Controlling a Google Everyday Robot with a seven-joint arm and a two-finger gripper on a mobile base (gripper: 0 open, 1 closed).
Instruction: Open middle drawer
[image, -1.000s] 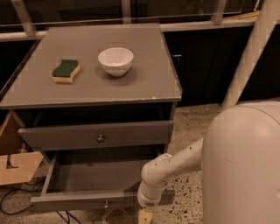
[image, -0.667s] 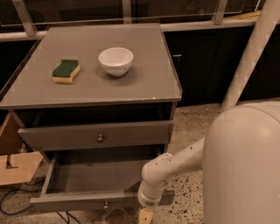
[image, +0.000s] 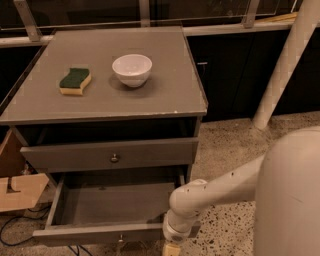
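Progress: the middle drawer (image: 107, 206) is seen pulled well out toward the near side, its bare inside exposed; the opening is judged done or nearly done.
Left to do: at most a little more pull and the withdrawal of the tool; nothing else appears to be needed.
Tool: the tool (image: 171, 248) is found at the near edge of the view, just right of the middle drawer's front panel, and is cut off there; it is open, and no contact with the knob (image: 120, 239) can be made out.
Arm: a smooth, rounded, off-white arm (image: 220, 190) is reached in from the right.
Upper drawer: the upper drawer (image: 150, 152) is set above, with a flat grey front and a small round metal knob at its centre.
Desk: a matt grey desk (image: 165, 95) is seen, flat-topped and square-edged.
On top: a green and yellow sponge (image: 75, 81) with a wavy outline is laid to the left; a glossy white round bowl (image: 132, 70) is set just right of it, apart.
Floor: a speckled stone floor (image: 225, 145) is seen.
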